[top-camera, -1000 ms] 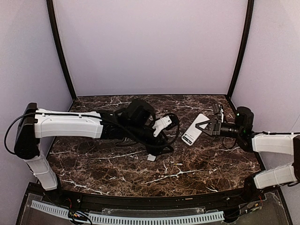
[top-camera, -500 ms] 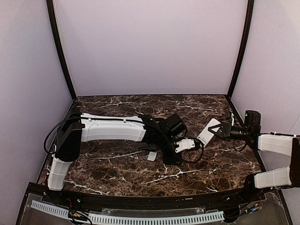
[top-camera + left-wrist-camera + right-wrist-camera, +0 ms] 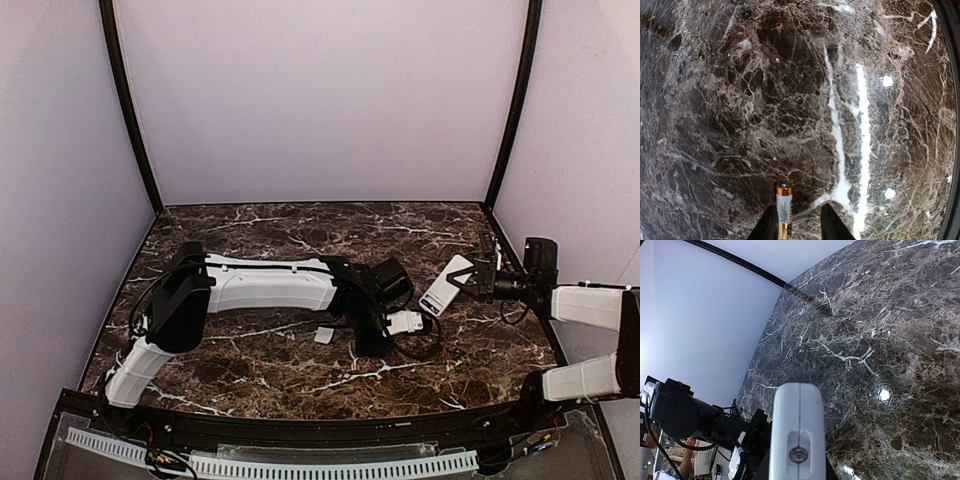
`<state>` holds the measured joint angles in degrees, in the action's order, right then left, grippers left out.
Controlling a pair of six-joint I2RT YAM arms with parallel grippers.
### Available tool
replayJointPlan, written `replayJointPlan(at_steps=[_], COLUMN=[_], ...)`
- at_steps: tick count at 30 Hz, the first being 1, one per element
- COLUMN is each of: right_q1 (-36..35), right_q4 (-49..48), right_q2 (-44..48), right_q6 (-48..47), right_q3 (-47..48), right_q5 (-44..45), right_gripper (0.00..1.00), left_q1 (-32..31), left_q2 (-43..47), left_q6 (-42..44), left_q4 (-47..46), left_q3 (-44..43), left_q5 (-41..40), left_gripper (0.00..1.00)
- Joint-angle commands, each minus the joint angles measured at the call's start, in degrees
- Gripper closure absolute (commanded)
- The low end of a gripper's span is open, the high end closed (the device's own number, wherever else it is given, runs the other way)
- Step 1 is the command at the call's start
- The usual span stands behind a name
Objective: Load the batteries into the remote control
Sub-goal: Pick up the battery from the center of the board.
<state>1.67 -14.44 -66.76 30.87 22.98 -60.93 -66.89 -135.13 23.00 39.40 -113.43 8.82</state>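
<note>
Since a second ago my left gripper [image 3: 404, 322] has swung rightward, closing on a white-and-copper cylindrical battery [image 3: 784, 210]; my right gripper [image 3: 472, 283] clamps the white rectangular plastic remote control [image 3: 446, 285] aloft. An off-centre pinch could let the battery slip

Lab enclosure: blank walls [image 3: 320, 100], marble tabletop [image 3: 240, 365]

Battery [image 3: 784, 210] base, remote control [image 3: 797, 412] bottom beyond view edges

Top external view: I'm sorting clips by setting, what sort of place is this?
Probably a robot test booth: plain lilac walls enclose a marble-patterned table, with a left arm and right arm mounted at its near edge.
</note>
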Motion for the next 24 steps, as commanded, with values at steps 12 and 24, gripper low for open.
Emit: replayJointPlan(at_steps=[12, 24], right_q1=[0.4, -7.1], right_q4=[1.6, 1.5], right_q2=[-1.0, -3.1], right_q6=[-2.0, 0.3], right_q3=[0.3, 2.2], right_q5=[-2.2, -3.1], right_gripper=[1.0, 1.0], left_q1=[-0.3, 0.4], left_q2=[-4.4, 17.3], left_q6=[2.9, 4.2], left_q4=[5.7, -6.1], left_q3=[-4.5, 18.4], left_q5=[-3.6, -3.1], left_gripper=[0.92, 1.0])
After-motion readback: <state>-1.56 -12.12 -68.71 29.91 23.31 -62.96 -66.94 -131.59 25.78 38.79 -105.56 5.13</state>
